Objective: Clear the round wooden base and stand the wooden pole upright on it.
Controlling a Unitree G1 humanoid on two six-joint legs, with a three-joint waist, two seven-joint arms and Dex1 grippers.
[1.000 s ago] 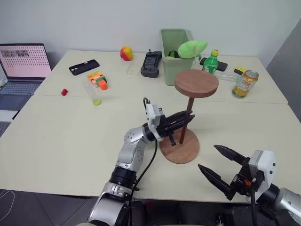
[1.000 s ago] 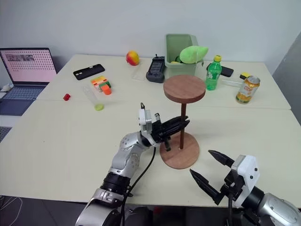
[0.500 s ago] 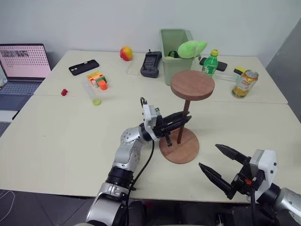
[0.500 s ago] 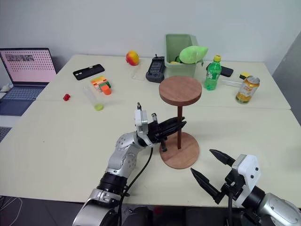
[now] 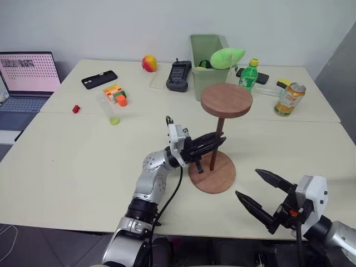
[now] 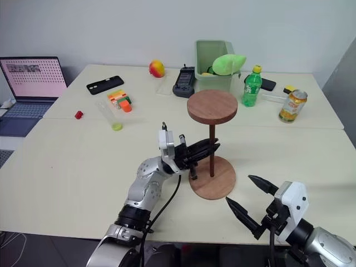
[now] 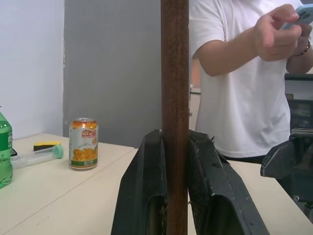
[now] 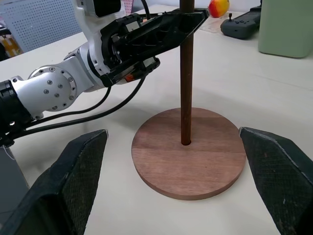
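The round wooden base (image 5: 219, 179) lies flat on the cream table, with nothing on it but the wooden pole (image 5: 214, 146). The pole stands in the base's centre hole, its round disc (image 5: 226, 100) on top. My left gripper (image 5: 221, 141) reaches in from the left and is shut on the pole partway up; its black fingers (image 7: 146, 186) press both sides of the pole (image 7: 174, 98). My right gripper (image 5: 247, 183) hovers open near the table's front edge, right of the base (image 8: 195, 161), with nothing between its fingers.
Behind the base stand a green bin (image 5: 207, 58), a green bottle (image 5: 250, 73) and an orange can (image 5: 290, 99). A mango (image 5: 149, 63), a black controller (image 5: 179, 76), a phone (image 5: 99, 79) and a laptop (image 5: 28, 78) lie at the back left. A person (image 7: 239, 73) stands beyond the table.
The pole's top disc has swung slightly left, so the pole stands straighter. The left gripper keeps its grip, and the right gripper has stayed put.
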